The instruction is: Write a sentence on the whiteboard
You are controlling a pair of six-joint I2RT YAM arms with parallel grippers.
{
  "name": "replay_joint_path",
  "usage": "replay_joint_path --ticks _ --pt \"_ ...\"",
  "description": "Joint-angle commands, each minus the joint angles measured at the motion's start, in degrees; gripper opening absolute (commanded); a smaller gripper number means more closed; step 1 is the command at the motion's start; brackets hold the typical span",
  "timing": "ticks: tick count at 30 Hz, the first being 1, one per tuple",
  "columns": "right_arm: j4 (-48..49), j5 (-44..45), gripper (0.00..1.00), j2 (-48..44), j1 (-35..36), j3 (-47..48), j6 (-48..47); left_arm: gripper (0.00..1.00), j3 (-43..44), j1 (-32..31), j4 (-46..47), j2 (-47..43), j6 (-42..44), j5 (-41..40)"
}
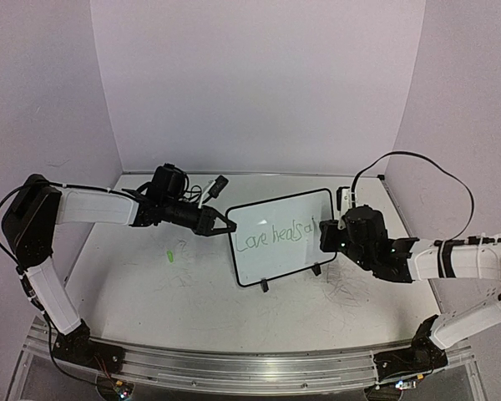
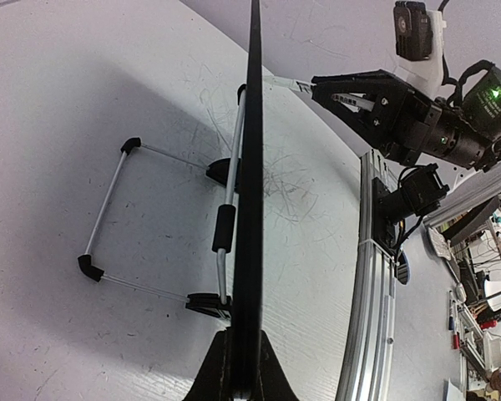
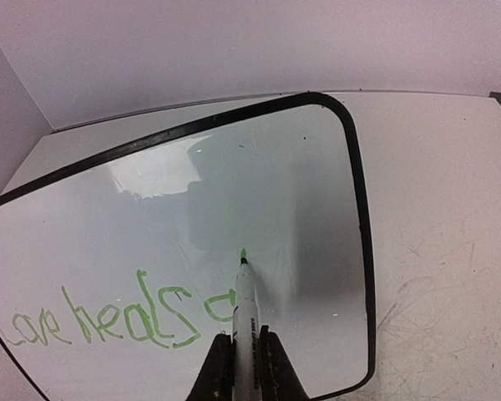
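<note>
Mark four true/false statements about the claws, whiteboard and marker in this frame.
1. The left claw is clamped on the edge of the whiteboard. True.
2. The right claw holds a red marker. False: the marker has a green tip, pointed at the board.
3. The whiteboard lies flat. False: it stands propped on its wire stand.
4. The green writing on the board starts "Love heals". True.
</note>
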Motion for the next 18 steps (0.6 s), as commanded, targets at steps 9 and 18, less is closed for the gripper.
replay_joint_path --ticks 9,18 --pt "-0.7 -1.5 0.0 -1.0 -0.2 -2.6 2.0 0.0 1.9 -0.3 -2.3 -2.1 0.5 1.3" --pt "-0.7 -1.9 0.0 -1.4 -0.2 -4.1 3.0 0.0 1.8 -0.3 -2.4 -2.0 0.6 1.2"
